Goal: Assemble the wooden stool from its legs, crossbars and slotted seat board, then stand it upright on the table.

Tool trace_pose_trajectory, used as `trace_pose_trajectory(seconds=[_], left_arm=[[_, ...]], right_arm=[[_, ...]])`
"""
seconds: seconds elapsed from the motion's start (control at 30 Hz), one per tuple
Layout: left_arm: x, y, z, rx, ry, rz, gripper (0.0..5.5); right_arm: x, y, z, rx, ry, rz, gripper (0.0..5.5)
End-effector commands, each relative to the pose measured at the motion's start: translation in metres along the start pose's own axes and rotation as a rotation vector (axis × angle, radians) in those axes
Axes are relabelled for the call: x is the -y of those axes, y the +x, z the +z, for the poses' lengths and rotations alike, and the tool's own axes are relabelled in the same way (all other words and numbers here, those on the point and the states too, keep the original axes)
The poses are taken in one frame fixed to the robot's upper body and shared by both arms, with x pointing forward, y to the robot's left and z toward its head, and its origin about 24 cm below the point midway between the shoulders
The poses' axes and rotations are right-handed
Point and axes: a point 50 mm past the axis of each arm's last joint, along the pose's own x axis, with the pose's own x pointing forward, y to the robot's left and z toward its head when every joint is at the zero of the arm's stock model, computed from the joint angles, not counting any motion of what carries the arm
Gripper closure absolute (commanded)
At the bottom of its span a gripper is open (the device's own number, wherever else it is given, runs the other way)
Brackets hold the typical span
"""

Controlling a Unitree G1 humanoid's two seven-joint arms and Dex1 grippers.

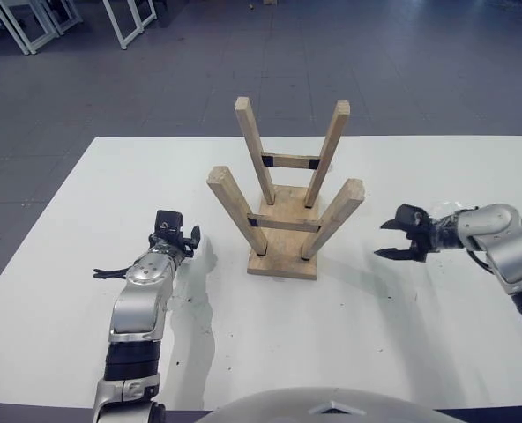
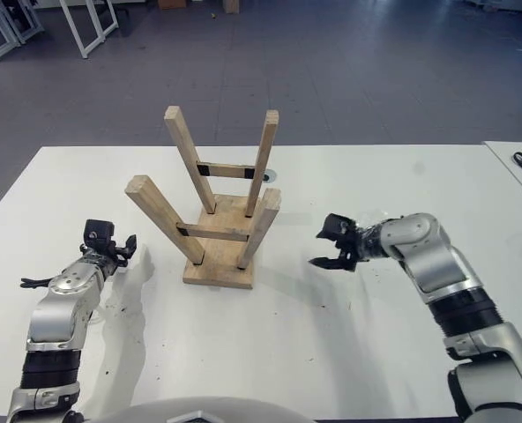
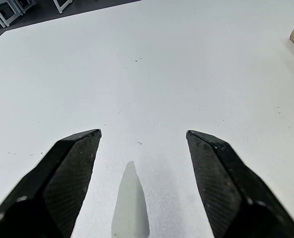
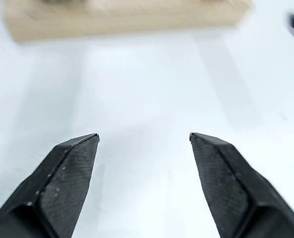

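The right gripper (image 1: 382,240) is hovering at centre right with its jaws spread wide, holding nothing and pointing toward the stool (image 1: 236,210). The left gripper (image 3: 143,133) is also gaping empty, lying low over the white table (image 1: 376,344) at lower left. The stool is sitting upside down mid-frame, its seat board (image 1: 283,262) flat on the table and its four legs pointing upward.
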Motion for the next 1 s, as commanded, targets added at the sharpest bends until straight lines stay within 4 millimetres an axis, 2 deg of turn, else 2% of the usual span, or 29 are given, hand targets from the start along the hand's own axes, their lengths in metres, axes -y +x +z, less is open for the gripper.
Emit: trace_pose_trajectory(seconds=[0.03, 0.07, 0.13, 0.17, 0.23, 0.3, 0.33, 0.4, 0.43, 0.5, 0.57, 0.63, 0.73, 0.8, 0.83, 0.87, 0.93, 1.0], left_arm=[[0.003, -0.005, -0.005, -0.012, -0.01, 0.006, 2.33], [0.005, -0.005, -0.005, -0.015, -0.01, 0.001, 2.33], [0.005, -0.005, -0.006, -0.019, -0.013, -0.001, 2.33], [0.005, -0.005, -0.006, -0.02, -0.013, -0.002, 2.33], [0.005, -0.006, -0.007, -0.023, -0.013, -0.005, 2.33], [0.005, -0.007, -0.008, -0.028, -0.013, -0.005, 2.33], [0.005, -0.008, -0.009, -0.03, -0.014, -0.004, 2.33], [0.006, -0.008, -0.008, -0.03, -0.013, -0.007, 2.33], [0.006, -0.007, -0.008, -0.029, -0.012, -0.009, 2.33], [0.007, -0.007, -0.007, -0.027, -0.012, -0.01, 2.33], [0.007, -0.008, -0.007, -0.027, -0.011, -0.007, 2.33], [0.007, -0.009, -0.008, -0.031, -0.014, -0.003, 2.33], [0.008, -0.01, -0.012, -0.04, -0.022, -0.001, 2.33], [0.009, -0.011, -0.014, -0.045, -0.028, 0.001, 2.33], [0.009, -0.012, -0.016, -0.048, -0.031, 0.004, 2.33], [0.009, -0.014, -0.018, -0.052, -0.035, 0.008, 2.33], [0.008, -0.016, -0.022, -0.062, -0.041, 0.016, 2.33], [0.006, -0.018, -0.024, -0.067, -0.044, 0.022, 2.33]], right_arm=[[0.022, -0.035, 0.113, 0.659, 0.365, -0.253, 2.13], [0.017, -0.047, 0.14, 0.838, 0.475, -0.24, 2.13], [0.003, -0.064, 0.175, 1.048, 0.584, -0.197, 2.13], [-0.003, -0.076, 0.188, 1.151, 0.612, -0.191, 2.13], [-0.01, -0.097, 0.203, 1.286, 0.651, -0.208, 2.13], [-0.021, -0.095, 0.199, 1.256, 0.701, -0.174, 2.13], [-0.034, -0.078, 0.188, 1.157, 0.72, -0.132, 2.13], [-0.076, -0.034, 0.155, 0.87, 0.747, -0.018, 2.13], [-0.091, -0.022, 0.143, 0.769, 0.746, 0.014, 2.13], [-0.104, -0.012, 0.134, 0.7, 0.752, 0.029, 2.13], [-0.103, -0.012, 0.14, 0.721, 0.738, 0.009, 2.13], [-0.093, -0.022, 0.16, 0.833, 0.72, -0.006, 2.13], [-0.069, -0.059, 0.201, 1.113, 0.741, 0.0, 2.13], [-0.053, -0.083, 0.213, 1.22, 0.778, -0.011, 2.13], [-0.045, -0.09, 0.212, 1.225, 0.776, -0.048, 2.13], [-0.037, -0.09, 0.201, 1.167, 0.748, -0.112, 2.13], [-0.033, -0.075, 0.163, 0.847, 0.523, -0.323, 2.13], [-0.043, -0.058, 0.129, 0.567, 0.362, -0.359, 2.13]])
